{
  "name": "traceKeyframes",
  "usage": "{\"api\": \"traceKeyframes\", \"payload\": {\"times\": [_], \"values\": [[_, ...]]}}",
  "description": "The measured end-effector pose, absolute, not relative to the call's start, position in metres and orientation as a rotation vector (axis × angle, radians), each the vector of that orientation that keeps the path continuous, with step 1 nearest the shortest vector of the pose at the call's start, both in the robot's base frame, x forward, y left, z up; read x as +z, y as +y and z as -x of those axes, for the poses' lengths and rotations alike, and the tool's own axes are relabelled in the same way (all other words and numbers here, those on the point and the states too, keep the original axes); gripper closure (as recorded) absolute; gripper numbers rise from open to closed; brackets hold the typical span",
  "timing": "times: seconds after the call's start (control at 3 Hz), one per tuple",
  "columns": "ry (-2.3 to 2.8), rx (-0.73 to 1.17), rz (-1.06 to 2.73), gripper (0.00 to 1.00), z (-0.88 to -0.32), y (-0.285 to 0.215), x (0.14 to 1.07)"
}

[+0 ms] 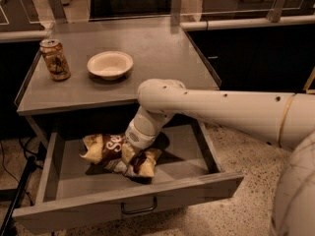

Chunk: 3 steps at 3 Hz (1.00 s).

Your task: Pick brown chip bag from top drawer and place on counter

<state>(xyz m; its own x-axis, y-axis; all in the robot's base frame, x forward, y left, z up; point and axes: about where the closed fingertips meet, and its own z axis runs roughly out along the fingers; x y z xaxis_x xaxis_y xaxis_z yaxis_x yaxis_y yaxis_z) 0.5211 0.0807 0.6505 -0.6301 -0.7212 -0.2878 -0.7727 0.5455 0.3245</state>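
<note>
The top drawer (pixel 206 187) is pulled open below the counter (pixel 162 68). The brown chip bag (pixel 106 150), dark brown with pale yellow ends and white lettering, lies crumpled on the drawer floor, left of centre. My gripper (pixel 134 149) reaches down from the white arm (pixel 221 109) into the drawer and sits on the bag's right half. The wrist hides where it meets the bag.
A white bowl (pixel 110 64) and a drink can (pixel 55 59) stand on the left part of the counter. The drawer's handle (pixel 139 210) is at the front panel. A dark cabinet and a rail run behind the counter. Speckled floor lies to the right.
</note>
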Motion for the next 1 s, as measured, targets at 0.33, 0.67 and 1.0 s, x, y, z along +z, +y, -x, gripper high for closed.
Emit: {"api": "traceKeyframes", "payload": {"times": [0.33,0.67,1.0], "values": [[2.611,0.724,1.295,1.0,-0.519,0.062,0.683],[2.577,0.74,1.298,1.0,-0.522,0.039,0.718],[2.556,0.718,1.298,1.0,-0.527,0.017,0.748]]}}
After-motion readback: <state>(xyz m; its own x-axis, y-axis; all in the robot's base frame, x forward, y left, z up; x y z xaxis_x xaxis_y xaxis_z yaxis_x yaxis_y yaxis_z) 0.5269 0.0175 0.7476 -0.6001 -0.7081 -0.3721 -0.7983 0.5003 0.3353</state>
